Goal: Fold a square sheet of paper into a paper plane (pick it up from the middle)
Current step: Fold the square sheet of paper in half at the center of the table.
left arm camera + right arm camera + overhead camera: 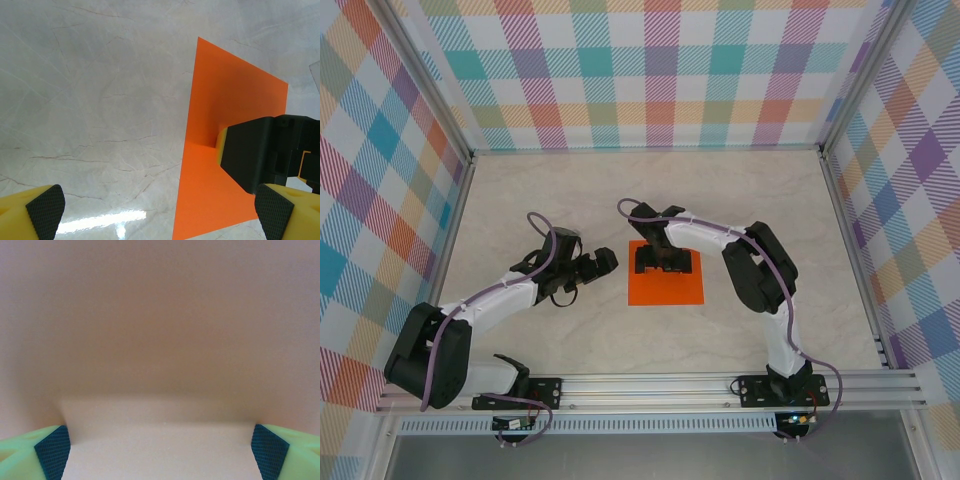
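Risk: the orange paper [665, 292] lies flat and unfolded on the counter [520, 200]. When the right claw [660, 262] pinches at the paper's middle, the pads may skid without raising a ridge, or bunch it skewed and spoil the first crease. That claw stands wide and holds nothing, its 2 tips seemingly pressing the sheet. The left claw [603, 264] hovers wide and empty over bare counter just left of the sheet.

Open table [540, 190] all round, right tool [663, 268] down on orange sheet [665, 292], left tool [599, 269] near its left edge
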